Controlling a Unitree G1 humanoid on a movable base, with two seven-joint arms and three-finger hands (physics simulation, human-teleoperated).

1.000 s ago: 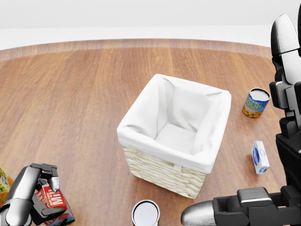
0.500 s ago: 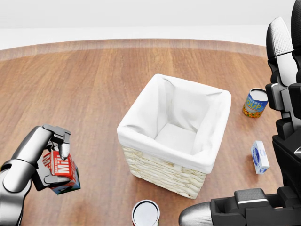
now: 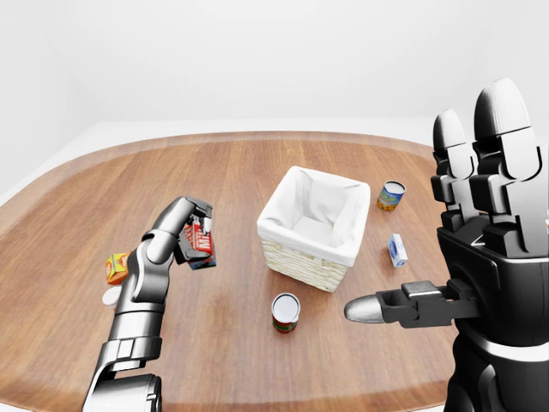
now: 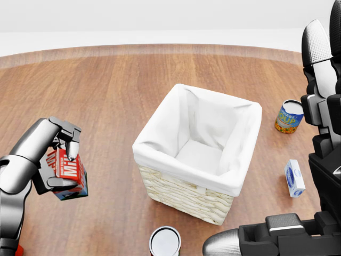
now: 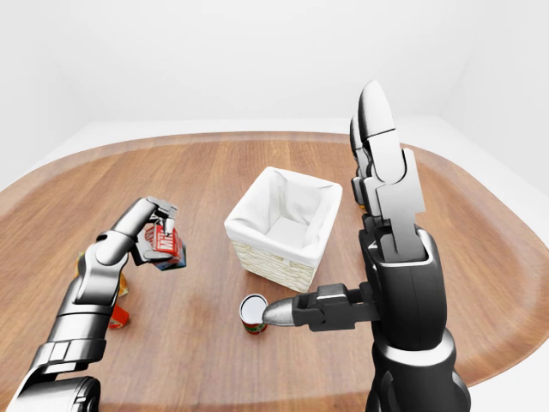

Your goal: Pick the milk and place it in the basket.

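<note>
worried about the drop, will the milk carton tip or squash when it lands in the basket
The milk looks like a stiff box, so squashing seems unlikely. It hangs tilted in the left robot hand, so it may land on its side. The basket has a soft cloth lining.

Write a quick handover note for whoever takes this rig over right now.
Left hand: shut on the red milk carton, held above the wooden table, left of the white-lined wicker basket in the head view.
Right hand: open, raised, holding nothing.
Done: milk picked.
Left: carry it over the basket and release it inside.
</note>
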